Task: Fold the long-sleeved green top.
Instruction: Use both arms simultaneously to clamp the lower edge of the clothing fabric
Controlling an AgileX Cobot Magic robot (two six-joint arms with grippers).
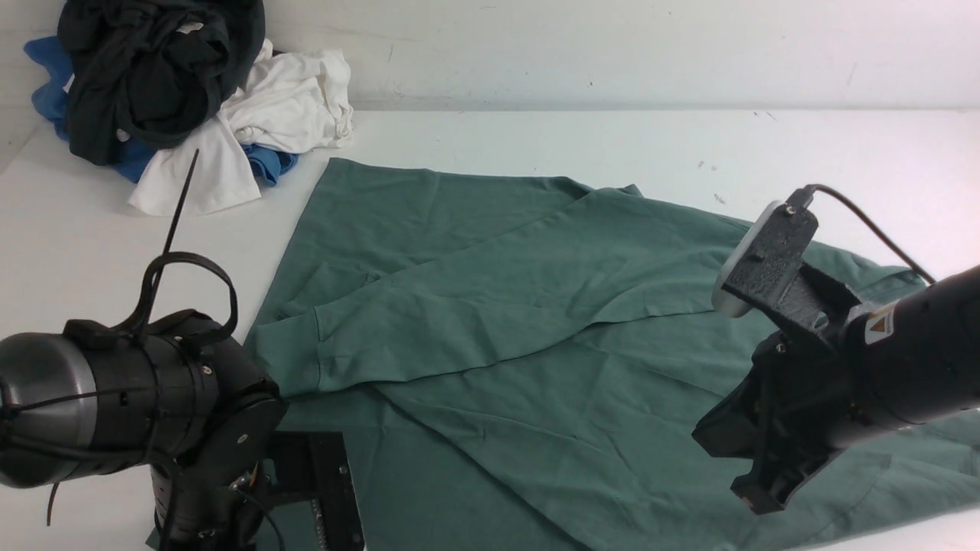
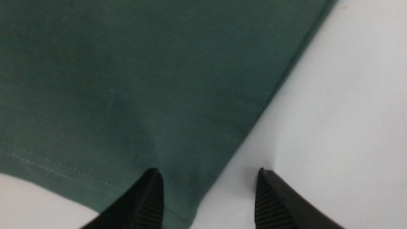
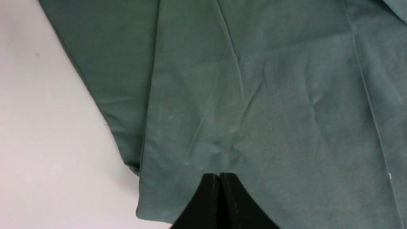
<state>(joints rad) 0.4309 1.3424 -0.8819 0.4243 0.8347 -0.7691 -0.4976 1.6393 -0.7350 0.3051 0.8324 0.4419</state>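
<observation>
The green long-sleeved top lies spread flat on the white table, with one sleeve folded across its body toward the left. My left gripper is open and low over the top's near-left hem corner. One of its fingers is over the cloth, the other over bare table, and nothing is between them. My right gripper is shut and empty, hovering well above the fabric at the top's right side near a folded edge.
A heap of black, white and blue garments sits at the far left corner against the wall. Bare white table stretches behind the top and to its left.
</observation>
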